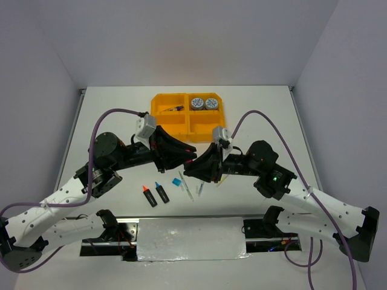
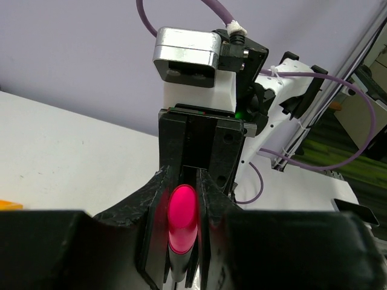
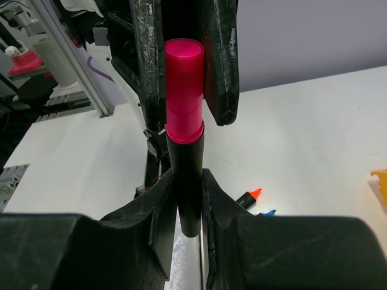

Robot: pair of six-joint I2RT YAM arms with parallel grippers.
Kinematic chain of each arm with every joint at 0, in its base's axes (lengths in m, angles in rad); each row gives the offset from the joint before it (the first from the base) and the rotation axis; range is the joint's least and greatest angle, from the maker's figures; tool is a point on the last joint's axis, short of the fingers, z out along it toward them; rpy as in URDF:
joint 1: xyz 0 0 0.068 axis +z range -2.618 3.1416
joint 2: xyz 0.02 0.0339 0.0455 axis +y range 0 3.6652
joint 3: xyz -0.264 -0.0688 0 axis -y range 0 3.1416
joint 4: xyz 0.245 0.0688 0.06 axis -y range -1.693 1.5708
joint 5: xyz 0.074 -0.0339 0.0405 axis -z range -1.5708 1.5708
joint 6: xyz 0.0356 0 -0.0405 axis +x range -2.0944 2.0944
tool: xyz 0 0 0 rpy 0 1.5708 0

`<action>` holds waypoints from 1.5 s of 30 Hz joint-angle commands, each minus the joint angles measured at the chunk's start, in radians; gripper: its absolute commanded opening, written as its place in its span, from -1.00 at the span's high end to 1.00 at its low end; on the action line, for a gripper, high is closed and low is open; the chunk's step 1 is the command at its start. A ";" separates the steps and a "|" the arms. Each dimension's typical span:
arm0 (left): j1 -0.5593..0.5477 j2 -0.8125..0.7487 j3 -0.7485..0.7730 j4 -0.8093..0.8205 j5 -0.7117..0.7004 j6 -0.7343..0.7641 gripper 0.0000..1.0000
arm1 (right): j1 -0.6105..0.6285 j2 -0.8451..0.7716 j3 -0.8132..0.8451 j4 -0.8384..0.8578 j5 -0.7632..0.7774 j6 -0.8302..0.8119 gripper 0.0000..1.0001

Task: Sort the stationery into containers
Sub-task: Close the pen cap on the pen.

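A black highlighter with a pink cap is held between both grippers above the table, in front of the orange-yellow tray. My left gripper is shut on the pink cap. My right gripper is shut on the black body. In the top view the highlighter itself is mostly hidden by the fingers. Two tape rolls lie in the tray's far right compartment. A small dark item lies in the far left compartment.
On the table near the arms lie an orange-capped highlighter, a blue-capped highlighter, a small blue square and thin pale pens. Both highlighters also show in the right wrist view.
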 commanded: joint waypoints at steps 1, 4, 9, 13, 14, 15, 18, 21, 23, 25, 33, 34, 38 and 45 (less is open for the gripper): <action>-0.002 0.010 0.030 0.007 0.014 -0.022 1.00 | -0.001 -0.035 0.060 0.050 0.063 0.002 1.00; -0.002 0.013 -0.001 0.015 0.028 -0.024 1.00 | -0.007 -0.042 0.098 0.062 0.070 0.025 1.00; -0.005 0.018 -0.066 0.032 0.063 -0.034 1.00 | -0.036 -0.023 0.199 0.088 0.035 0.074 1.00; -0.014 0.008 -0.140 0.096 0.048 -0.065 1.00 | -0.097 0.010 0.258 0.140 -0.005 0.133 1.00; -0.022 0.013 -0.171 0.110 0.048 -0.079 1.00 | -0.104 0.023 0.293 0.143 -0.018 0.139 1.00; -0.028 0.019 -0.180 0.119 0.056 -0.080 1.00 | -0.107 0.049 0.310 0.147 -0.020 0.147 1.00; -0.061 0.039 -0.215 0.132 0.039 -0.080 1.00 | -0.115 0.105 0.383 0.156 -0.046 0.159 1.00; -0.098 0.045 -0.252 0.161 0.013 -0.091 1.00 | -0.116 0.150 0.451 0.144 -0.063 0.157 1.00; -0.120 0.045 -0.274 0.165 -0.003 -0.099 1.00 | -0.119 0.164 0.485 0.140 -0.063 0.156 1.00; -0.137 0.044 -0.303 0.182 -0.013 -0.110 1.00 | -0.124 0.175 0.515 0.119 -0.061 0.144 1.00; -0.187 0.039 -0.357 0.181 -0.070 -0.128 1.00 | -0.133 0.216 0.666 0.035 -0.039 0.108 1.00; -0.193 0.042 -0.357 0.176 -0.084 -0.130 1.00 | -0.134 0.228 0.678 0.027 -0.037 0.102 1.00; -0.229 0.070 -0.360 0.172 -0.096 -0.125 1.00 | -0.136 0.248 0.723 0.013 -0.043 0.095 1.00; -0.279 0.087 -0.410 0.165 -0.133 -0.152 1.00 | -0.151 0.311 0.917 -0.137 -0.043 0.022 1.00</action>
